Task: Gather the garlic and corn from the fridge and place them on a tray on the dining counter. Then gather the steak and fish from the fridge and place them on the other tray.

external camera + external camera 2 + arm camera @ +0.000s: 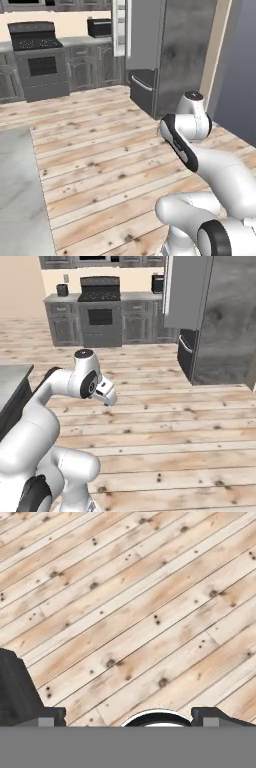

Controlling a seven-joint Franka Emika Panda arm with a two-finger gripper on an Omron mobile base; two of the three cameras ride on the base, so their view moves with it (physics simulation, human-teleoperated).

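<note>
We see our tool (128,719) with its two dark tips wide apart, holding nothing, over the pale wooden plank floor (135,607) with small dark knots. The tall dark-grey smooth fridge (170,50) stands far ahead, both doors (119,27) swung open. The grey marbled stone tabletop (17,195) lies flat at the left.

Open wooden floor (100,150) between base and fridge (170,55), free of obstacles. Fridge doors (119,27) swung open, jutting out beside the stove (40,60) and wall cabinets. Dining counter (20,195) bounding the left side, close to the arm.
</note>
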